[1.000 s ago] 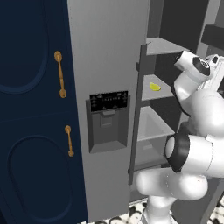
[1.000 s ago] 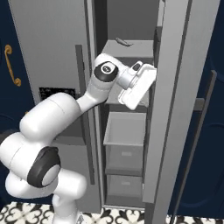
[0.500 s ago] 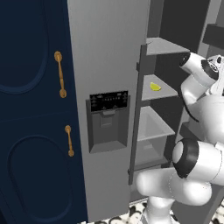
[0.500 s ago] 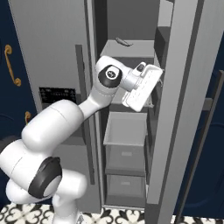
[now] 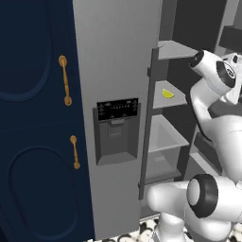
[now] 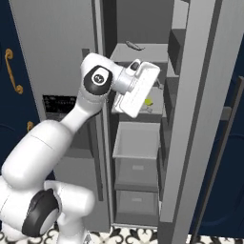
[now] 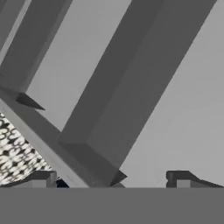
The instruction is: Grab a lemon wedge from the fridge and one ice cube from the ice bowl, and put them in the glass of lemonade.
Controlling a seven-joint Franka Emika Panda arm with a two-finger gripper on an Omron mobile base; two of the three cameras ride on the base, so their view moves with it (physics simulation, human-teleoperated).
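Lemon wedge (image 5: 168, 93) lies on a middle shelf (image 5: 163, 101) of the open fridge (image 5: 118, 61). Pincer (image 7: 111, 179) stands open and empty near that shelf. Judged light, slick-skinned, soft-fleshed — best pinched gently across its flat sides — not the rind.

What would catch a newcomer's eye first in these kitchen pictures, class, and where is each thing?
First, the small bright yellow lemon wedge lying on a grey shelf inside the tall grey fridge, whose right door stands open. Next, the white robot arm's two-finger gripper pointing at the inside of the open fridge door. Left of the fridge stand navy cabinets with brass handles.
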